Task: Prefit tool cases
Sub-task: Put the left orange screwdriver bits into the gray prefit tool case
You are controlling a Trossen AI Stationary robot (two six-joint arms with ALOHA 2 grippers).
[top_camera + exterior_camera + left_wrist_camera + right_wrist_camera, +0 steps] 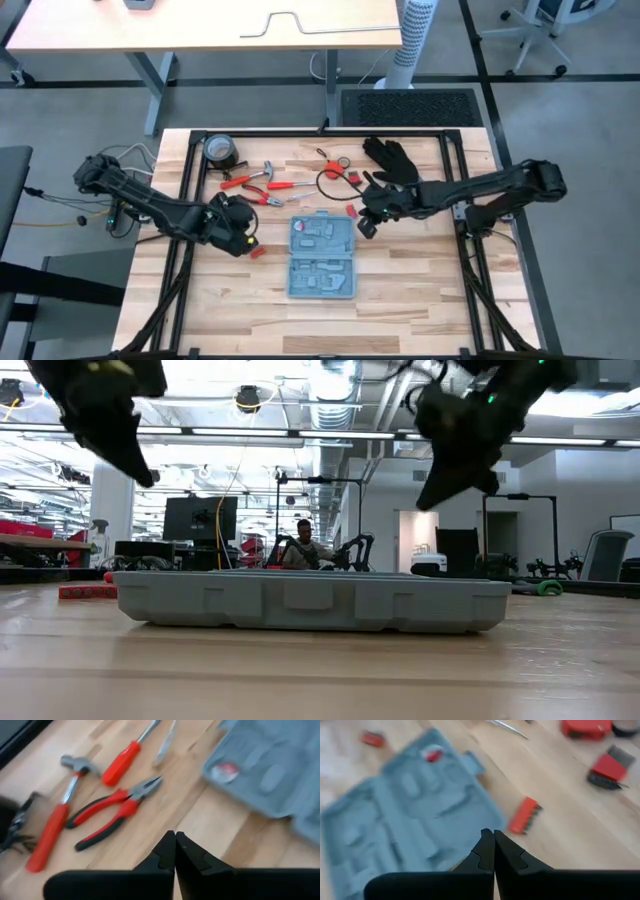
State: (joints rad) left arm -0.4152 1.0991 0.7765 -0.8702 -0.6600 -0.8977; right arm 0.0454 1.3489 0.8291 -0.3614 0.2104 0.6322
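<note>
The tool case lies open and flat mid-bench; it looks like light, stiff, fairly slick plastic, best taken by a rim edge or the small handle tab. It sits between the two arms: just to the right of the left tool, and below-left of the right tool. Both tools hover above the bench with fingers clenched together, holding nothing.

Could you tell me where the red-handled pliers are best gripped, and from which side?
Grip the pliers across both red handles near the pivot, coming straight down. They lie flat on the table beside the hammer, handles splayed; the shut left pincer is nearest.
</note>
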